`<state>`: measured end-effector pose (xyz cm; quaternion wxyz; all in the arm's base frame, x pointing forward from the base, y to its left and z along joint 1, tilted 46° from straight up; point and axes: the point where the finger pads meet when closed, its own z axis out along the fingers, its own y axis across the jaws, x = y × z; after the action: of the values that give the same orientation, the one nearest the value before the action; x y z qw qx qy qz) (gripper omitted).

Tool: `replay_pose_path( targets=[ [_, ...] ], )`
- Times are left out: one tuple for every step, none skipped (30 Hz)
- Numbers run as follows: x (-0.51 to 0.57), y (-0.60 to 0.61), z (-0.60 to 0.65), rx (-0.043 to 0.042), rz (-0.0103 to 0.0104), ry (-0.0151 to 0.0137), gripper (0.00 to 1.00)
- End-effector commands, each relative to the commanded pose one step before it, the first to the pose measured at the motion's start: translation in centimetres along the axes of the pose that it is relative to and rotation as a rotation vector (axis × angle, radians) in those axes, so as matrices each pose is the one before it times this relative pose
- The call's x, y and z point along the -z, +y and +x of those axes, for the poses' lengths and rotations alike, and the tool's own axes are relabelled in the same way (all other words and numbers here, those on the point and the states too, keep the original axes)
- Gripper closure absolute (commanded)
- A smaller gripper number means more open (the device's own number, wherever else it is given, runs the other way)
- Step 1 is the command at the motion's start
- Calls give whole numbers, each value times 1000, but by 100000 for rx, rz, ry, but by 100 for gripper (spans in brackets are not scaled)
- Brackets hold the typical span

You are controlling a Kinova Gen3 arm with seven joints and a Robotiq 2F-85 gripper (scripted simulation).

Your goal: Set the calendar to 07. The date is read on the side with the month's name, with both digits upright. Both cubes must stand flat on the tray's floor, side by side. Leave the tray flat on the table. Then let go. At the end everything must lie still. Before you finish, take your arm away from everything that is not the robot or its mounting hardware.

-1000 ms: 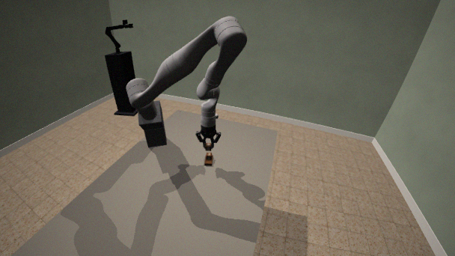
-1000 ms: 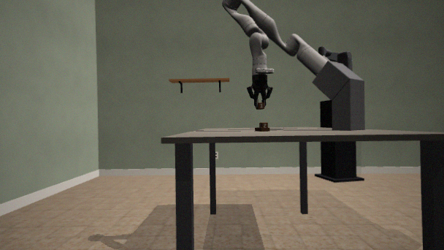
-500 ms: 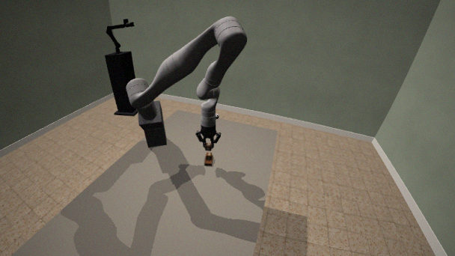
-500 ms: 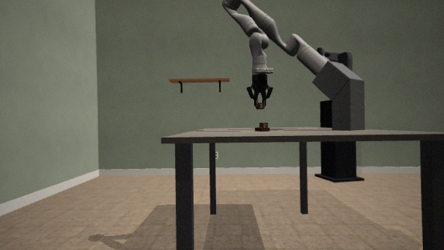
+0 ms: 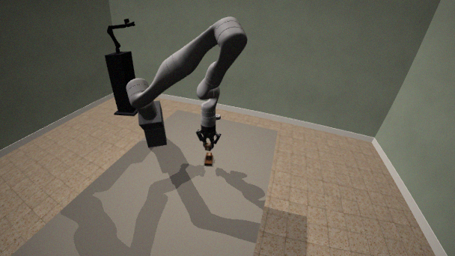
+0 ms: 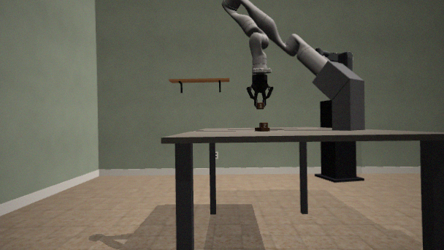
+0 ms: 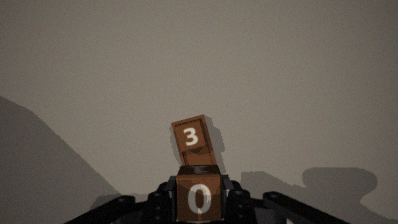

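Black 2-finger gripper (image 6: 259,103) has its jaws partly closed, pinching a small brown wooden cube (image 7: 199,197) between them; the cube face toward the wrist camera shows a white 0. Grey 7-joint arm (image 5: 187,64) rises from its dark base block, arches high, and the last link points straight down, gripper vertical over the grey surface (image 6: 226,136). The held cube (image 6: 260,105) hangs in the air, well above the surface, touching nothing but the jaws. Directly below sits the brown wooden tray (image 6: 262,129), flat on the surface, with the second brown cube (image 7: 191,136) in it, top face showing a white 3. From the wrist view the tray looks slightly rotated and 1 slot looks vacant. Month name not readable.
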<state>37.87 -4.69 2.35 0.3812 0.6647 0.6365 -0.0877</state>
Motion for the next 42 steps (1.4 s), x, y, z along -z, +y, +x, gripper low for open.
replay_pose_path(
  targets=[
    [23,29,13,-3682,-163,148,72],
    [1,1,0,-1966,1,0,72],
    [1,1,0,-2036,1,0,72],
    [1,1,0,-2105,1,0,72],
    [1,1,0,-2173,1,0,72],
    [0,0,0,0,0,0,72],
    [0,0,0,0,0,0,72],
    [1,1,0,-2241,1,0,72],
    [1,1,0,-2308,1,0,72],
    [1,1,0,-2374,1,0,72],
    [1,1,0,-2439,1,0,72],
    [1,1,0,-2503,1,0,72],
    [1,1,0,-2566,1,0,72],
    [1,1,0,-2628,1,0,72],
    [1,1,0,-2689,1,0,72],
    [1,1,0,-2748,1,0,72],
    [1,1,0,-2806,1,0,72],
    [1,1,0,-2862,1,0,72],
    [2,1,0,-2917,1,0,72],
    [2,1,0,-2971,1,0,72],
    [2,1,0,-3023,1,0,72],
    [2,1,0,-3073,1,0,72],
    [0,0,0,0,0,0,72],
    [0,0,0,0,0,0,72],
    [2,1,0,-3122,1,0,72],
    [2,1,0,-3168,1,0,72],
    [2,1,0,-3213,1,0,72],
    [2,1,0,-3256,1,0,72],
    [2,1,0,-3298,1,-1,72],
    [2,1,1,-3337,1,-1,72],
    [2,1,1,-3374,1,-1,72],
    [2,1,1,-3410,1,-1,72],
    [2,1,1,-3443,1,-1,72],
    [2,1,1,-3474,1,-1,72],
    [2,1,1,-3503,1,-1,72],
    [2,1,1,-3530,1,-1,72],
    [2,1,1,-3555,1,-1,72],
    [2,1,1,-3578,1,-1,72],
    [2,1,1,-3598,1,-1,72],
    [0,0,0,0,0,0,72],
    [0,0,0,0,0,0,72],
    [2,1,1,-3617,1,-1,72]
  ],
)
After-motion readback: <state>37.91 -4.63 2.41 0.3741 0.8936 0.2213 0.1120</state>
